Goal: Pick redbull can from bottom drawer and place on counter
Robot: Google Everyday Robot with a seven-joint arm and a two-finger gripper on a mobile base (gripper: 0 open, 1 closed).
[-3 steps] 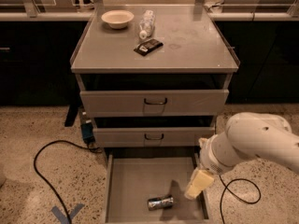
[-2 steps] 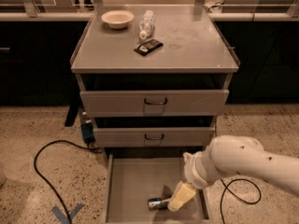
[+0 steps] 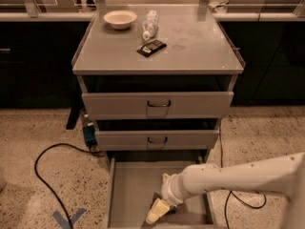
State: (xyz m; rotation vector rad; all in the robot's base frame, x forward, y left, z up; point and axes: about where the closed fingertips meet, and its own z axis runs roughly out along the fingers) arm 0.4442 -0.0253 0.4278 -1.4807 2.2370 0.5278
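At front of bottom drawer, gripper: lay low over the drawer floor, near the front edge and a little right of middle; pale yellowish tip pointed down-left; whether released or clenched could not be told.
Arm: white, smooth, rounded casing with small dark specks; reached in from the right, across the drawer's right wall.
Redbull can: not made out; gripper and wrist covered that part of the drawer floor, with only a small dark patch showing just above the tip.
Bottom drawer, condition: pulled out; grey metal tray, plain flat floor, low side walls; left part of floor bare.
Middle drawer: grey metal front, dark loop handle; contents not visible.
Top drawer: same make, same handle; contents not visible.
Counter: flat matte grey metal top, low raised rim along the sides; bore three items toward its back left.
Bowl: pale, round, shallow; back-left corner.
Plastic bottle: clear, lying on its side just right of the bowl.
Black packet: flat, rectangular, set askew just in front of the bottle.
Floor: speckled terrazzo; black cable looped at left.
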